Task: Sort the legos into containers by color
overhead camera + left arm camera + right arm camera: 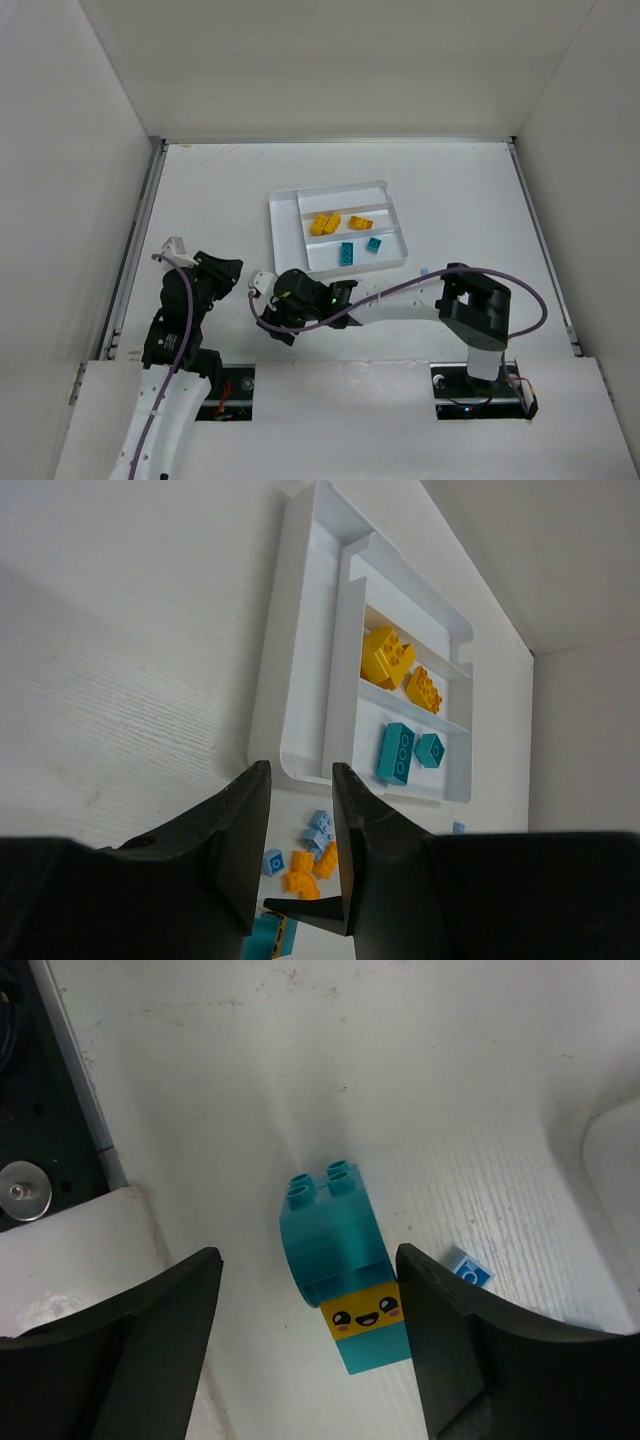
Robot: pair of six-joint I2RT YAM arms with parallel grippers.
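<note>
Right jaws spread wide either side of a teal smiley-faced lego (335,1250); left jaws slightly parted, holding nothing.

The top view is lit brightly and evenly from above. The white tabletop (220,190) is rendered pale grey, and only soft shadows are cast under the arms at 7 and 5 o'clock. In the left wrist view a broad dim band is laid over the tabletop at 9 o'clock, the tray (300,660) is rendered sharp, and the left hand (300,770) is reduced to near-black, soft-edged shapes. In the right wrist view the teal brick (330,1240) is shown in focus, with a faint shadow toward 12 o'clock. The right hand (307,1255) is blurred and dark at 6 o'clock.
</note>
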